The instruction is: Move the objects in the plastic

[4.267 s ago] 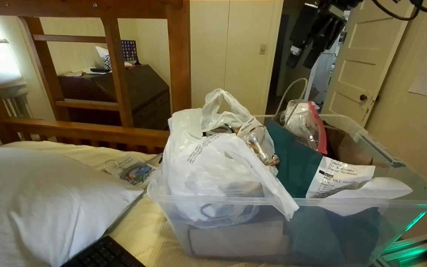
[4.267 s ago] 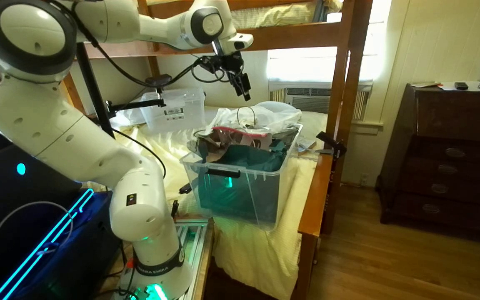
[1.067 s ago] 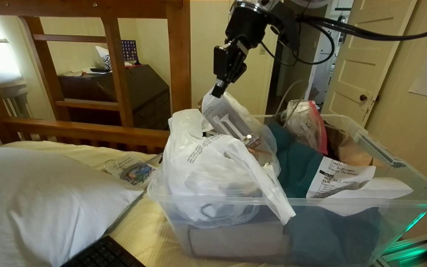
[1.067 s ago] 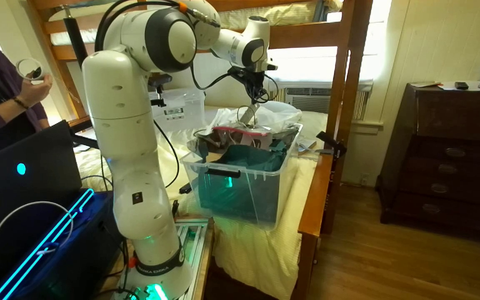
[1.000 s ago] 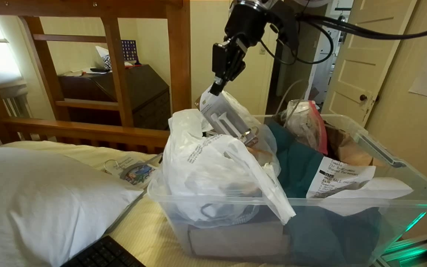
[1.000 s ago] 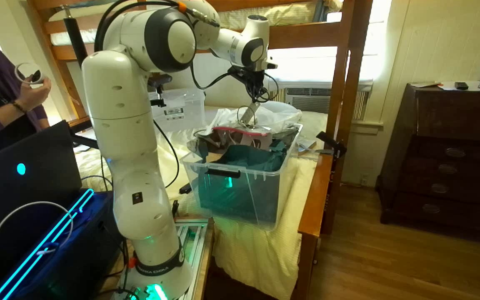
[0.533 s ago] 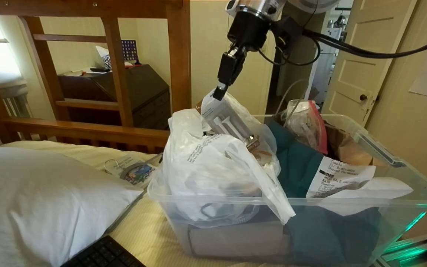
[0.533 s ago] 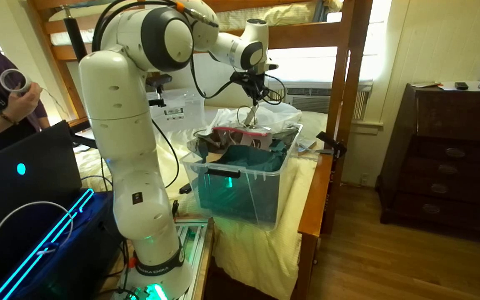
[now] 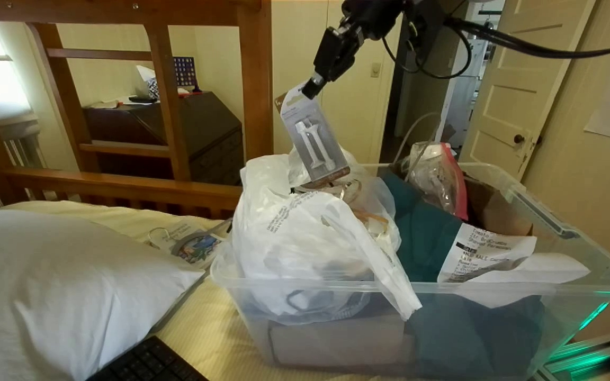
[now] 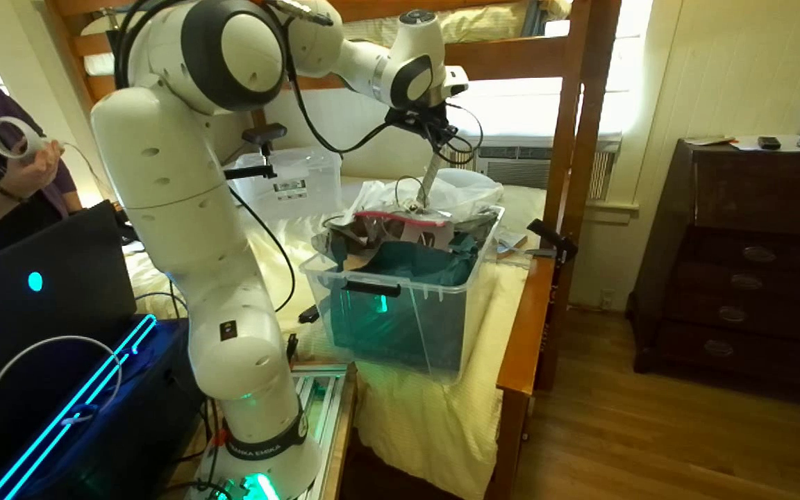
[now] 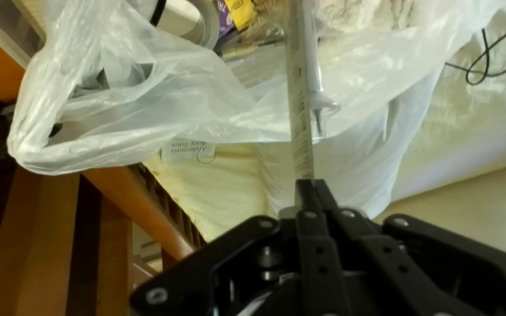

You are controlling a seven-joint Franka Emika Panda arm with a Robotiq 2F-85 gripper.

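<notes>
The plastic, a crinkly white carrier bag (image 9: 305,243), stands open in one end of a clear storage tub (image 9: 495,288) and shows in both exterior views. Above its mouth, a flat blister pack (image 9: 315,140) with two white pieces on a grey card hangs tilted. My gripper (image 9: 311,91) is shut on the pack's top edge. In the wrist view the pack (image 11: 299,101) appears edge-on, pinched in the fingertips, over the bag (image 11: 169,105). Small packets and a white round thing (image 11: 180,17) sit inside the bag. Whether the pack's lower end touches the bag's contents I cannot tell.
Beside the plastic, the tub holds a teal bag (image 9: 421,227), a red-edged zip bag (image 9: 437,177) and a paper receipt (image 9: 485,254). A pillow (image 9: 72,275) and keyboard (image 9: 149,360) lie alongside. Another clear tub (image 10: 296,184) stands behind. Bunk posts (image 9: 256,79) rise nearby.
My gripper came over from the right, and now lifts the blister pack: over the last half second the pack rose clear of most of the bag and turned more upright.
</notes>
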